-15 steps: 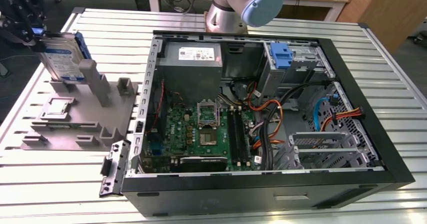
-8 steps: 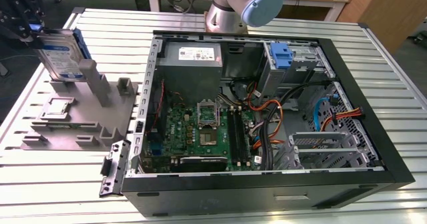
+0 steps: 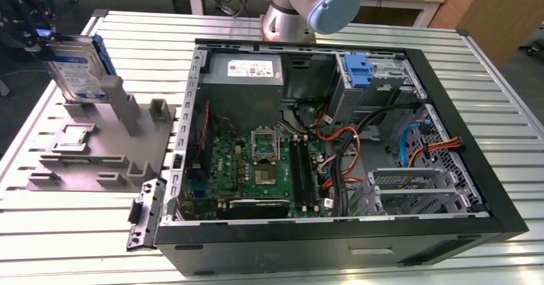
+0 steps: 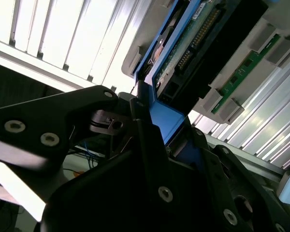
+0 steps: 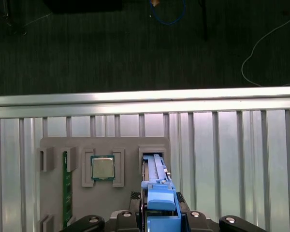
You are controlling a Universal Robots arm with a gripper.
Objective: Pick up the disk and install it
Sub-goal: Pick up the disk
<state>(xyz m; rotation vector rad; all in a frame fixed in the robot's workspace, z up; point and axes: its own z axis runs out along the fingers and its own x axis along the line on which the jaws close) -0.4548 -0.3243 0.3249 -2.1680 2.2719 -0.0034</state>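
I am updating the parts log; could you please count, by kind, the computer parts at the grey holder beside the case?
disk: 1
processor chip: 1
green memory stick: 1
Total: 3

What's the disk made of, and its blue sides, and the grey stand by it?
The disk looks like metal: silvery, slightly shiny casing under a paper-looking label. Its blue side rails look like plastic: solid colour, smooth, moulded shape. The grey stand is probably matte plastic too, dull and even, though that's uncertain.
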